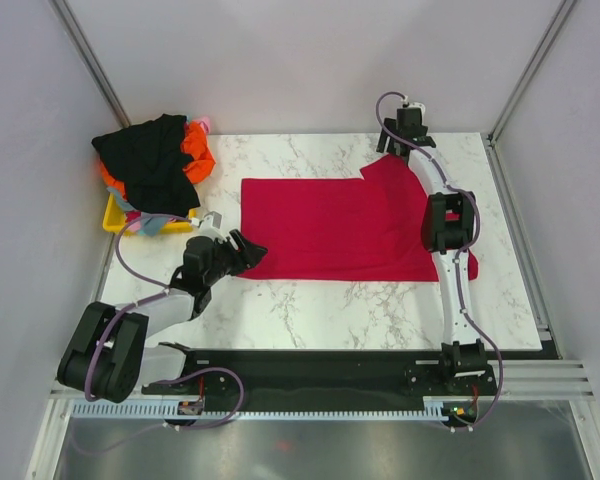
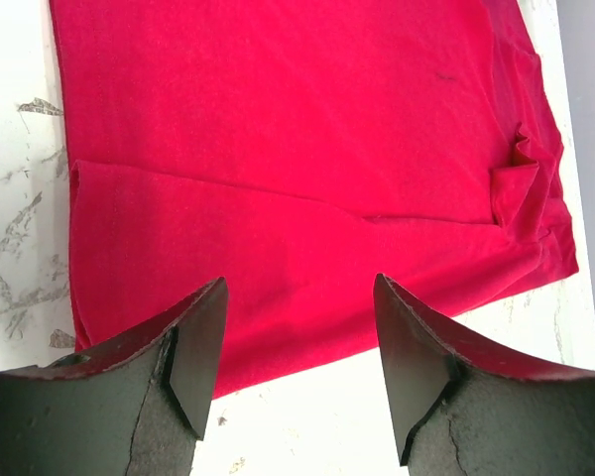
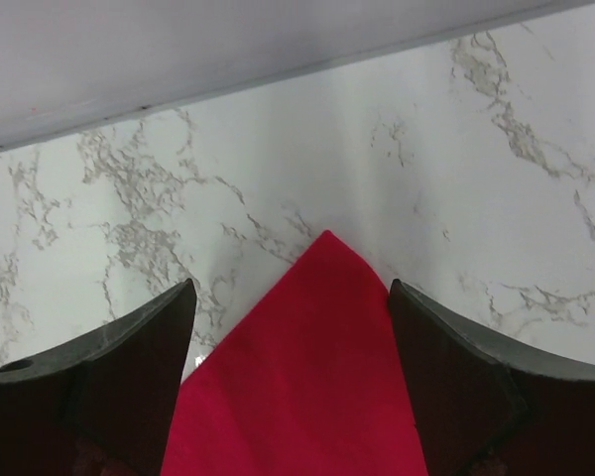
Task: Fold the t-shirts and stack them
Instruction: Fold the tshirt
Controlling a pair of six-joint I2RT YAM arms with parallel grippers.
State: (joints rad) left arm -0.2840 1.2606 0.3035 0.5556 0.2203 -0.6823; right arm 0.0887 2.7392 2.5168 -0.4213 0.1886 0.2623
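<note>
A crimson red t-shirt (image 1: 340, 225) lies spread flat on the marble table, partly folded. My left gripper (image 1: 252, 248) is open and empty at its near left corner. In the left wrist view the shirt (image 2: 297, 149) fills the frame, and its edge runs between the open fingers of that gripper (image 2: 297, 332). My right gripper (image 1: 393, 148) is open at the shirt's far right sleeve corner. In the right wrist view this red corner (image 3: 307, 377) lies between the fingers of the open gripper (image 3: 290, 337), ungripped. A black shirt (image 1: 150, 160), an orange one (image 1: 198, 150), a pink one (image 1: 204, 124) and a light blue one (image 1: 152, 222) are piled at far left.
The pile sits on a small yellow bin (image 1: 115, 215) at the table's far left edge. Grey walls with metal posts close in the table at the back and both sides. The right arm (image 1: 448, 225) stretches over the shirt's right part.
</note>
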